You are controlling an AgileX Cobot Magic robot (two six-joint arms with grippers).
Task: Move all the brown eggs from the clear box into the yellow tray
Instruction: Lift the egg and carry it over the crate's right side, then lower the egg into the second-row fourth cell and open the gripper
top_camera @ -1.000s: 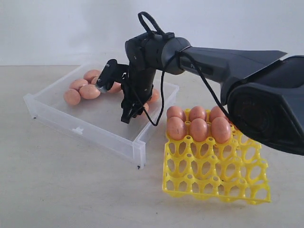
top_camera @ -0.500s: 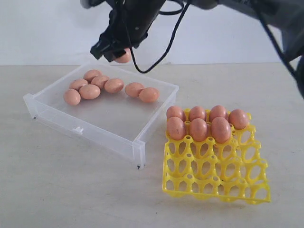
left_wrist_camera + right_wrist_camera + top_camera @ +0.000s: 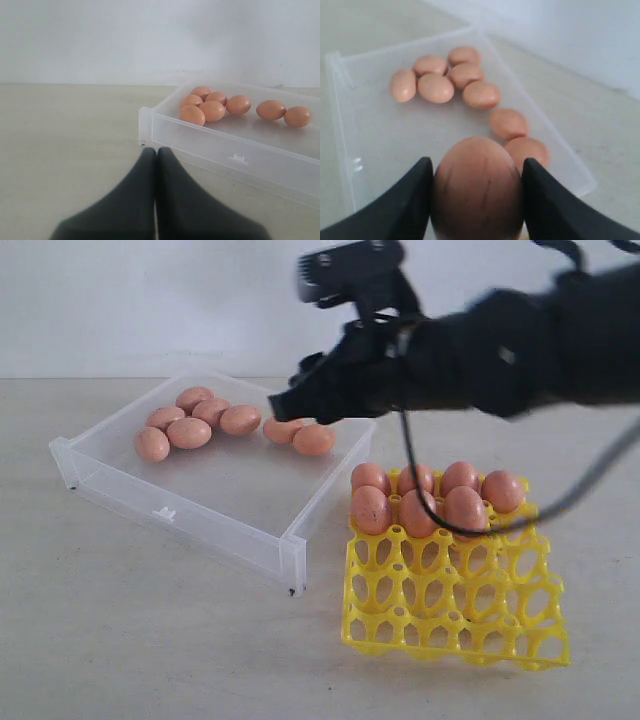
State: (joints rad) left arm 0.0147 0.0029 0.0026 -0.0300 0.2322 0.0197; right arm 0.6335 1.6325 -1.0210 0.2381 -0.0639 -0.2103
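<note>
My right gripper (image 3: 476, 166) is shut on a brown egg (image 3: 477, 192) and hangs in the air above the clear box (image 3: 375, 145). In the exterior view that gripper (image 3: 286, 405) sits over the box's far right corner, and its dark fingers hide the held egg. Several brown eggs (image 3: 190, 430) lie in the clear box (image 3: 200, 523), two of them (image 3: 300, 435) apart near the right wall. The yellow tray (image 3: 440, 612) stands right of the box with several eggs (image 3: 415, 508) in its back cells. My left gripper (image 3: 155, 151) is shut and empty, well above the tabletop.
The right arm (image 3: 520, 345) stretches from the upper right across the tray's back rows. The tray's front rows of cells (image 3: 450, 635) hold nothing. Box and tray stand on a pale tabletop (image 3: 130, 630) before a white wall.
The right gripper went from down inside the box, up with an egg, then swung right and lower towards the box's right corner. The left gripper's motion cannot be judged.
</note>
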